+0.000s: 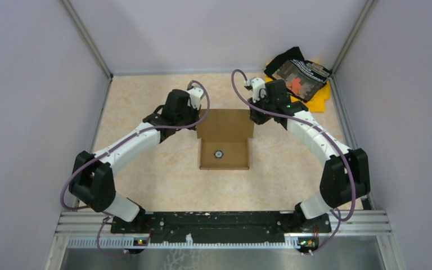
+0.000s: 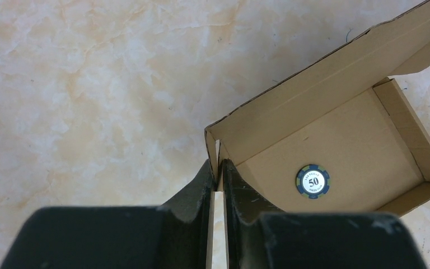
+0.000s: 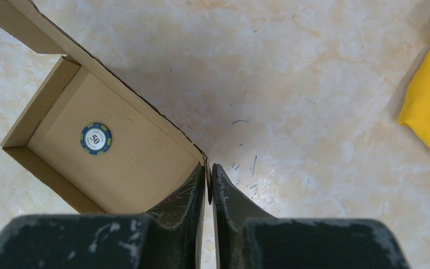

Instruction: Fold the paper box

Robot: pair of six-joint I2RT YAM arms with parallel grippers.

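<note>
The left claw (image 2: 217, 170) is almost shut, pinching one far corner of the lid (image 1: 225, 121) of the paper box (image 1: 234, 160); the right claw (image 3: 208, 171) pinches the other corner likewise. The box lies open in the middle of the tabletop (image 1: 146, 183). Both claws should lift together, evenly, so the lid does not twist.

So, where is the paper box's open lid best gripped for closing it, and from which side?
Pinch the lid of the paper box at its two end corners, one gripper from each outer side. It is raised, a thin sheet with free edges there; the left gripper and right gripper pinch exactly so.
</note>
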